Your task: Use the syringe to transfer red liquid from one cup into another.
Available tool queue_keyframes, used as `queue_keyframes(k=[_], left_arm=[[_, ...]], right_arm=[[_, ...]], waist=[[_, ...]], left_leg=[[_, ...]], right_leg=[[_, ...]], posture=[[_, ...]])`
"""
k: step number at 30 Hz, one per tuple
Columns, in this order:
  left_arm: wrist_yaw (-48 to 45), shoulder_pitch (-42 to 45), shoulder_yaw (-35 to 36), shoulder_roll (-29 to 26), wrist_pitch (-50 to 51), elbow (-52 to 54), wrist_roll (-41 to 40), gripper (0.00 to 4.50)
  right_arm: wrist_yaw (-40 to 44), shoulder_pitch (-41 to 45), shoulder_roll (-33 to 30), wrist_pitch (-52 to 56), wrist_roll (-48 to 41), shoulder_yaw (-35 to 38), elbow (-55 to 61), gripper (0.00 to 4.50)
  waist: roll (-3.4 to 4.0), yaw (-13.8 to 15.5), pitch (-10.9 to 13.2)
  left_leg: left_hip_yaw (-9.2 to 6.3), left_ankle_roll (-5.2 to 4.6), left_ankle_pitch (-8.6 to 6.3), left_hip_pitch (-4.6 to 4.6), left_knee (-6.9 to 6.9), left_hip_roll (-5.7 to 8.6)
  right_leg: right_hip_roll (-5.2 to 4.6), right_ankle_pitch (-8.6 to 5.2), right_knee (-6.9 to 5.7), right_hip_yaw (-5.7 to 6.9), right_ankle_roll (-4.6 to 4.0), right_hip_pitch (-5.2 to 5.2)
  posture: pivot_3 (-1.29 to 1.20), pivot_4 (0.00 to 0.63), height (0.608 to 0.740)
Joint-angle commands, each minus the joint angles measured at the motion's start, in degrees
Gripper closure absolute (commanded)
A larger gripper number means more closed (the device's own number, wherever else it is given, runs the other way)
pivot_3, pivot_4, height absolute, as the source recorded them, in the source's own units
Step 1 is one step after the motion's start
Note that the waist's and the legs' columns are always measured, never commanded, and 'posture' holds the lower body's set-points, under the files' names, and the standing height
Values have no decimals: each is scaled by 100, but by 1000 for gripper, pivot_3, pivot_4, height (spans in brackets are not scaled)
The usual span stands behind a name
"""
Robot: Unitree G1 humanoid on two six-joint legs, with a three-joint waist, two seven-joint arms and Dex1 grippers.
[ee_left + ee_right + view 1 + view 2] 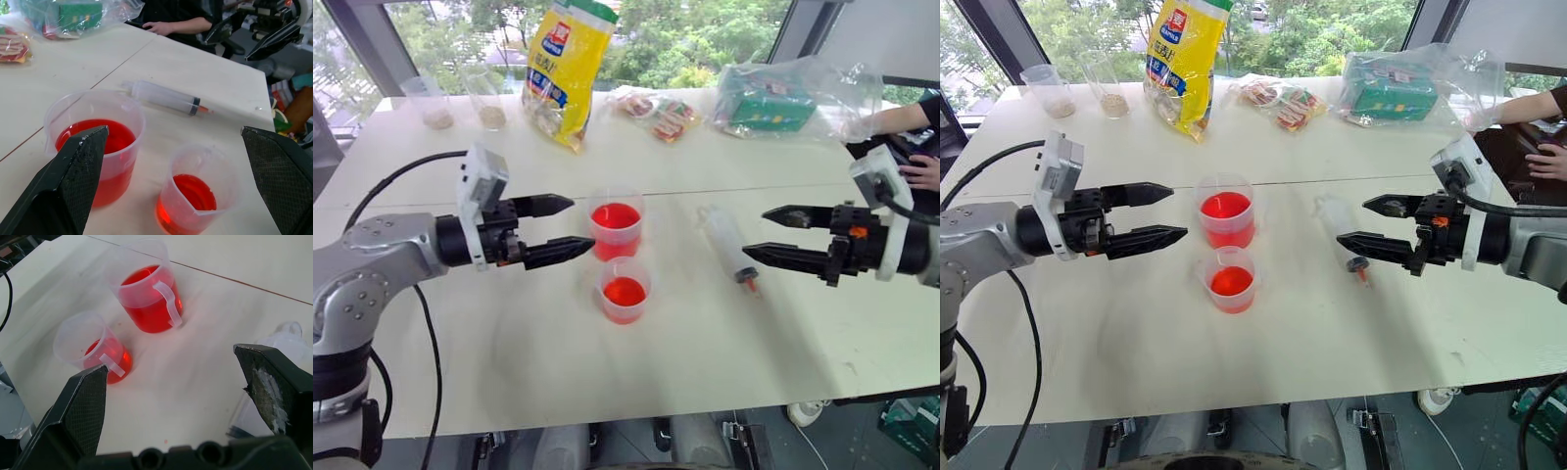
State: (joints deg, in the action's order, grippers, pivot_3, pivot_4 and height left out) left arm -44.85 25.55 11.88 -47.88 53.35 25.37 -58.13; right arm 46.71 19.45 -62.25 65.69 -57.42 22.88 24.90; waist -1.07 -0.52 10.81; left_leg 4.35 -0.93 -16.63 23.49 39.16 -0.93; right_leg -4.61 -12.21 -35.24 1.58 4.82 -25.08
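You have the syringe [728, 248] lying flat on the white bench [558, 362], w/ its orange-red tip toward the near edge and its plunger end toward the far side. Nothing grips it. Just left of it stand both cups, close together but apart. The taller cup [617, 225] sits farther from you, about half full of red liquid [616, 216]. The shorter cup [625, 290] sits nearer, w/ a shallower red fill. Each cup has a moulded handle, seen in the right wrist view.

Your left pincer [553, 228] hovers above the bench just left of the taller cup, fingers spread wide, holding nothing. Your right pincer [771, 233] hovers just right of the syringe, fingers also wide apart and empty; one pad carries a white smear.

Along the far bench edge you see a yellow snack bag [566, 69], a small red-printed packet [661, 113], a green box in a clear bag [783, 98], and two clear cups w/ beige grains [460, 103]. A person's arm [901, 117] rests at the far right.
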Motion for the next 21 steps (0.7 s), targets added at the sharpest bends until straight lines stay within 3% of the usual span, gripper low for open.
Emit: queue_keyframes(k=[1, 15, 21], left_arm=[[-16, 164, -53, 112, -138, -32, 31, 0], [-38, 229, -24, 285, -325, -114, 114, 0], [-248, 242, -225, 365, -454, -216, 281, 0]], right_arm=[[52, -29, -178, -117, 68, 237, -24, 30], [-162, 35, -288, -156, 325, 41, -135, 30], [-998, 1115, -109, 599, 657, -766, -829, 30]], waist=[[0, 0, 0], [-1, 0, 0], [0, -25, 0]], left_leg=[[0, 0, 0, 0, 0, 0], [0, 1, 0, -4, 1, 0], [3, 1, 1, -6, 3, 0]], right_leg=[[0, 0, 0, 0, 0, 1], [1, 0, -1, 0, 0, 4], [0, 0, -2, -3, 0, 4]], posture=[[0, 150, 740], [0, 150, 740], [0, 150, 740]])
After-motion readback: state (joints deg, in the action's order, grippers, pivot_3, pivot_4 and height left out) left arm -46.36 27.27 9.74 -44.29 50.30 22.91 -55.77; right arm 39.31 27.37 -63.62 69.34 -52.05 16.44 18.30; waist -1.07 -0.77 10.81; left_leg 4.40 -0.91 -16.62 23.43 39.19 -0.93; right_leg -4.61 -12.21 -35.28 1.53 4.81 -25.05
